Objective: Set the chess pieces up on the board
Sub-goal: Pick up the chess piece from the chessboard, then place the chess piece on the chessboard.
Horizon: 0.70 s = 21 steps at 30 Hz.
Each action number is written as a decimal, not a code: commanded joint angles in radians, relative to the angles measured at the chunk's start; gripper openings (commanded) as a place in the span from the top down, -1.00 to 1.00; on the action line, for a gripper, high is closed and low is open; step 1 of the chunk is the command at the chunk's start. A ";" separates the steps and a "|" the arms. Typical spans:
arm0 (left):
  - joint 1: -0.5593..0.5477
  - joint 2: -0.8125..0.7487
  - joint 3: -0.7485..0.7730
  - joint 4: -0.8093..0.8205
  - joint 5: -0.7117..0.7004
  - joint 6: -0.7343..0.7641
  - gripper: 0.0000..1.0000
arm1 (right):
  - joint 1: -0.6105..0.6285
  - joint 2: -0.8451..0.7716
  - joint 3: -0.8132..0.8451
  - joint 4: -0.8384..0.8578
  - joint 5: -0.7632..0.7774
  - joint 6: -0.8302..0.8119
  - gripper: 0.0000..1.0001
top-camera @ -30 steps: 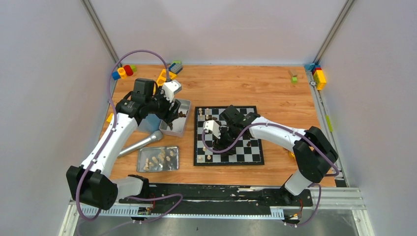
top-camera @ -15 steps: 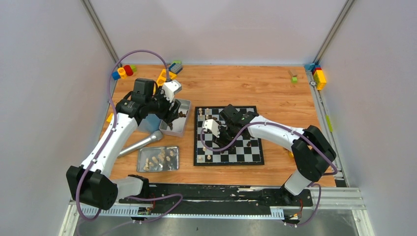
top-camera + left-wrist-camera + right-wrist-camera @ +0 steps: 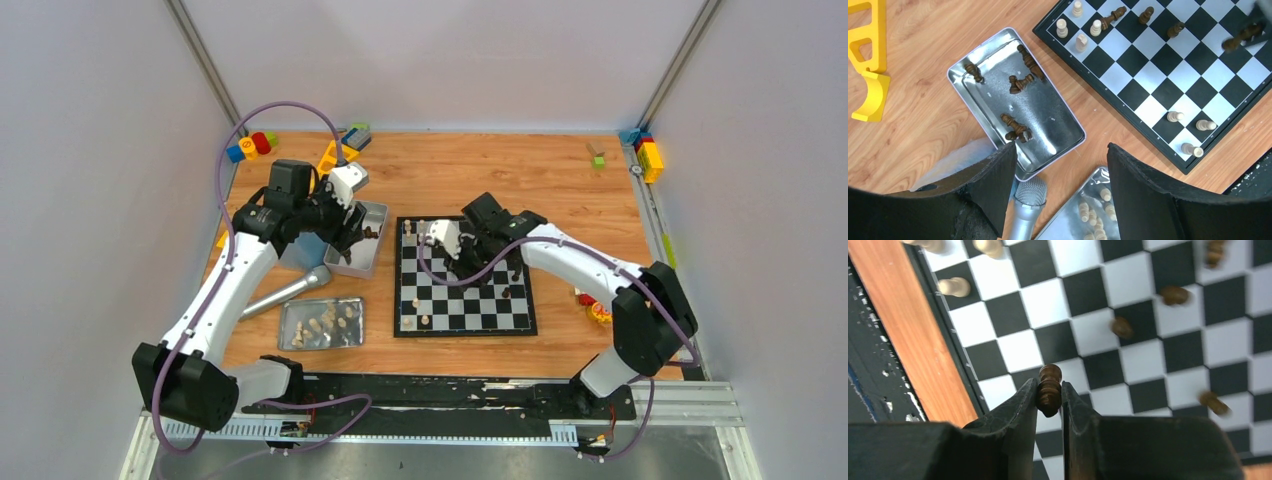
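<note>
Chessboard (image 3: 480, 305): flat on the wooden table (image 3: 480, 170), right of centre. Right gripper (image 3: 1049, 388): fingers clamped on one dark brown chess piece (image 3: 1049, 381), held upright over the middle part of the board; whether its base touches a square cannot be told. Dark pieces on the board (image 3: 1175, 29): a few, scattered, at least one lying on its side. Pale pieces on the board (image 3: 1193, 131): three in a small triangle at one corner, four more clustered at another corner. Left gripper (image 3: 1061, 146): jaws wide apart, holding nothing, poised over the table above two trays. Metal tray (image 3: 1048, 120): just beside the board, holding loose dark pieces (image 3: 1020, 82), most toppled. Second metal tray (image 3: 293, 338): nearer the arm bases, holding cream pieces (image 3: 322, 325). Microphone (image 3: 1025, 200): lying between the trays. Toy blocks (image 3: 250, 145): far corners of the table.
</note>
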 commanded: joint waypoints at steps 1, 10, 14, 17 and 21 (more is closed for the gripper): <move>0.007 -0.034 0.016 0.002 0.030 0.004 -0.48 | -0.111 -0.083 0.080 -0.059 0.040 0.009 1.00; 0.008 -0.038 0.020 0.007 0.055 -0.011 -0.48 | -0.315 -0.038 0.145 -0.078 0.066 0.007 1.00; 0.007 -0.037 0.020 0.009 0.061 -0.018 -0.48 | -0.363 0.016 0.140 -0.072 0.073 -0.001 1.00; 0.007 -0.035 0.023 0.011 0.066 -0.021 -0.48 | -0.390 0.050 0.133 -0.066 0.073 -0.008 1.00; 0.007 -0.030 0.029 0.006 0.067 -0.021 -0.47 | -0.410 0.069 0.115 -0.055 0.077 -0.018 1.00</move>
